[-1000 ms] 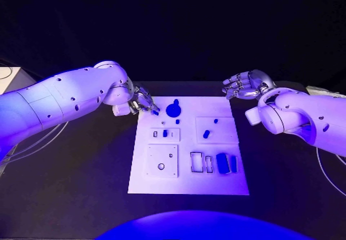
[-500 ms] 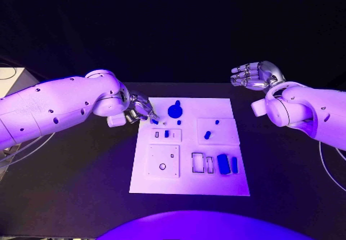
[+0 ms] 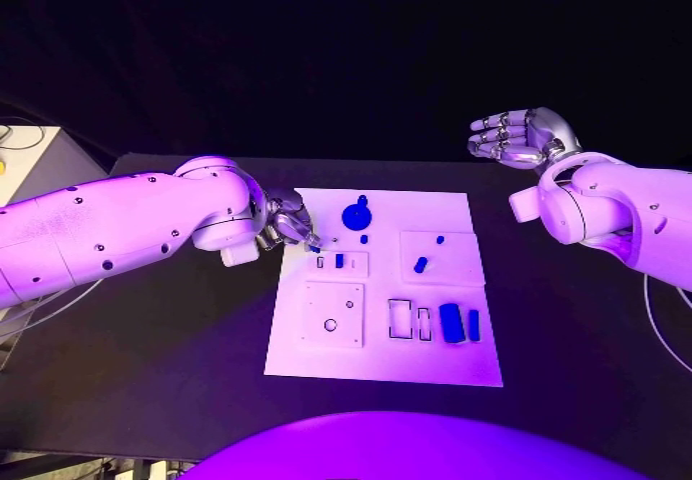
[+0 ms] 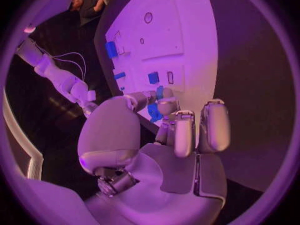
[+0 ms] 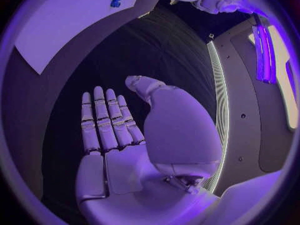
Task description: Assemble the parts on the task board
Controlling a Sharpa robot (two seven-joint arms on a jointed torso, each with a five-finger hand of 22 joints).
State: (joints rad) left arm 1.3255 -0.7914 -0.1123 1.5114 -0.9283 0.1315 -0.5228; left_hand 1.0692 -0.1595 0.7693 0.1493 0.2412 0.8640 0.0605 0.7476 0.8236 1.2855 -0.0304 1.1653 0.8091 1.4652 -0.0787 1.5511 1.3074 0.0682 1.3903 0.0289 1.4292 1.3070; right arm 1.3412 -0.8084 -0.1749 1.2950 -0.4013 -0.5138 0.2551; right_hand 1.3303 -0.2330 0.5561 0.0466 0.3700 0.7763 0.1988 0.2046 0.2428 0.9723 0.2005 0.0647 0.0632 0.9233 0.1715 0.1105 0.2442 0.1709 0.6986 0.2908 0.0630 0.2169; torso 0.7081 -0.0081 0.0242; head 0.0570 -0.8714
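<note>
2 silver hands — left hand [image 3: 289, 225] pinching small blue part [image 3: 313, 247] over flat white task board [image 3: 433, 370]; right hand [image 3: 522, 138] empty, fingers apart.

Part of the small blue part [image 3: 313, 247] at the left hand [image 3: 286, 222] is covered by the fingertips in the head view, so its shape cannot be told; in the left wrist view it [image 4: 154, 110] is half hidden behind the fingers [image 4: 183, 135]. The task board [image 5: 69, 20] is cut off at the upper left of the right wrist view. The slots in the board's small plates [image 3: 340, 263] are small but can be made out.
</note>
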